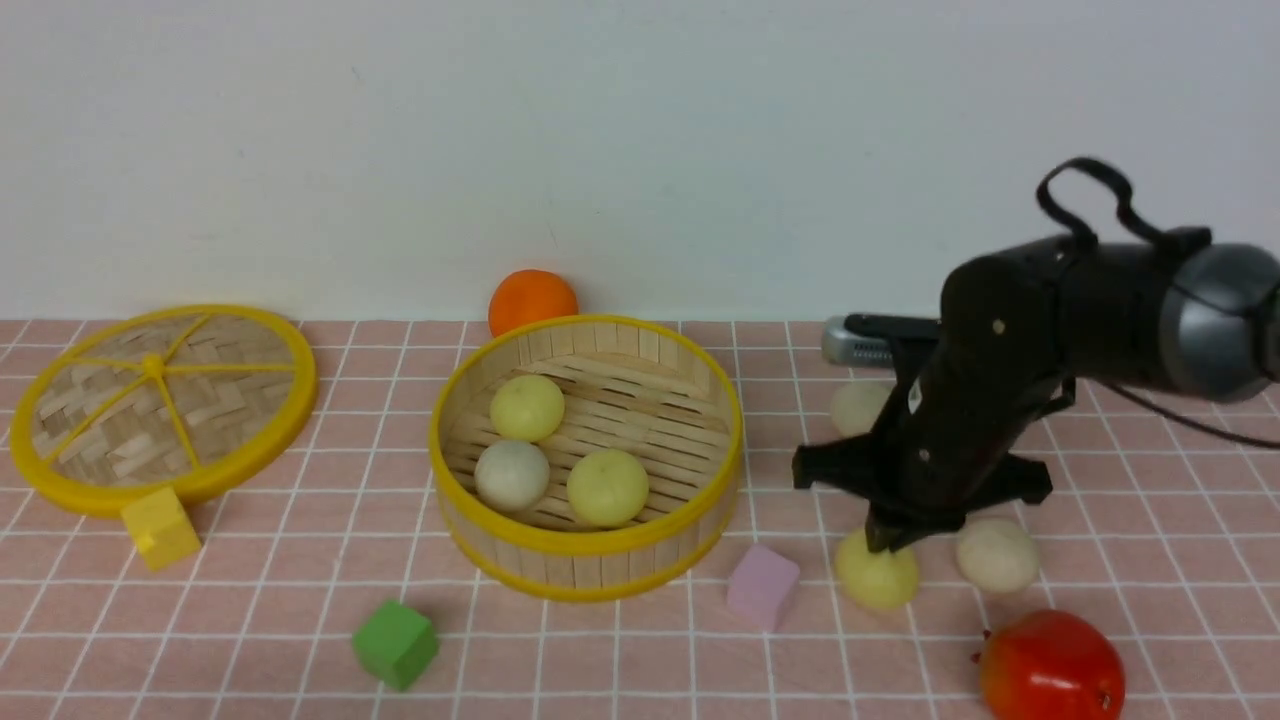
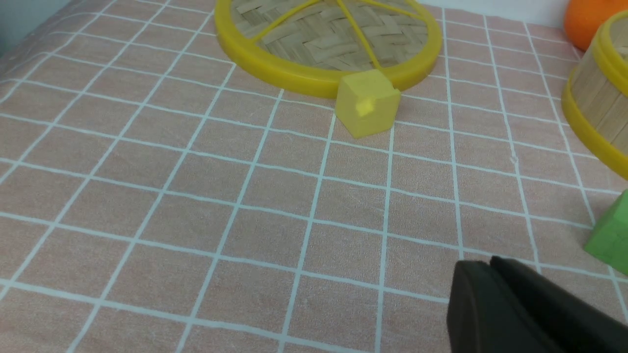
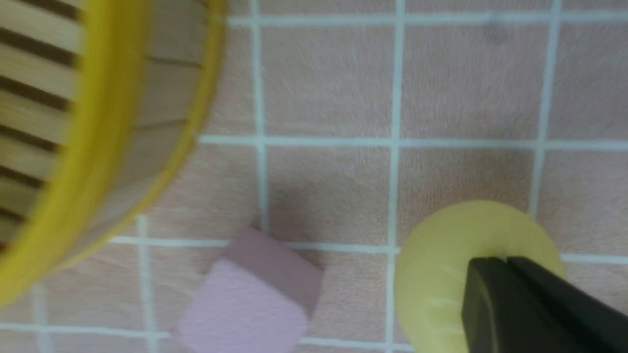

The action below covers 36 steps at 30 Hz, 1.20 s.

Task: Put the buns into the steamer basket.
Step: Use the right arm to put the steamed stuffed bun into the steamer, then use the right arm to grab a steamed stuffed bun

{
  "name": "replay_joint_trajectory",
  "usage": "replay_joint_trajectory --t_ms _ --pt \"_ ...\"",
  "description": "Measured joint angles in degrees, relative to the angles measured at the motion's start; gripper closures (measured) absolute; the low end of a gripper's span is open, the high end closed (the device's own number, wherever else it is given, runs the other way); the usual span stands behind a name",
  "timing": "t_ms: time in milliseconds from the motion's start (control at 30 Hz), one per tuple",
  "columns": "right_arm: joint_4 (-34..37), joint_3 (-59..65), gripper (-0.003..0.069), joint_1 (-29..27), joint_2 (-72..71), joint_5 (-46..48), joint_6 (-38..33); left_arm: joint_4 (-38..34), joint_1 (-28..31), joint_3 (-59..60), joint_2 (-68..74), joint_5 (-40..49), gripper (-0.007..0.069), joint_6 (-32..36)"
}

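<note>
1. The steamer basket [image 1: 590, 578] stands mid-table and already holds three buns [image 1: 607, 487]: two pale yellow, one off-white.
2. Three more lie outside, all to the right of the basket. A pale yellow bun [image 1: 880, 580] sits off its front right. An off-white bun [image 1: 997, 555] is just beyond that. A second off-white one sits farther back, half hidden by the arm.
3. The right gripper [image 1: 890, 540] points down with its tip on the crown of the pale yellow bun. In the wrist view its fingers look pressed together, on top of the bun rather than around it. So it seems clenched and holding nothing.
4. The bun lies straight beneath the tip, with no sideways offset. It is round and has no long axis, so any wrist angle should serve. I judge the jaws must part and come down on either side of it.
5. From that bun the basket lies to the left, with a pink cube [image 1: 762, 587] between bun and basket wall. The carry would need to clear both the cube and the rim.
6. The left gripper [image 2: 488, 262] is out to the left of the basket, near the yellow cube [image 2: 368, 103] and the woven lid [image 2: 324, 39]. Its fingers are together and empty. The right arm is plainly the nearer one.
</note>
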Motion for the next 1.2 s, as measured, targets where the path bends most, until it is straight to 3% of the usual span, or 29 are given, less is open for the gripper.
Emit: replay_joint_trajectory --t_ms 400,867,1033,1200 --pt "14.3 -12.87 0.0647 5.42 1.0 -7.63 -15.8 0.0 0.0 0.0 0.0 0.0 0.0553 0.0" --pt "15.46 -13.06 0.0628 5.66 11.04 -13.93 -16.97 0.0 0.0 0.0 0.0 0.0 0.0551 0.0" --pt "15.46 -14.14 0.0533 5.66 11.04 -13.62 -16.97 0.0 0.0 0.0 0.0 0.0 0.0551 0.0" --pt "14.35 -16.19 0.0363 5.34 9.14 -9.94 -16.97 0.0 0.0 0.0 0.0 0.0 0.0551 0.0"
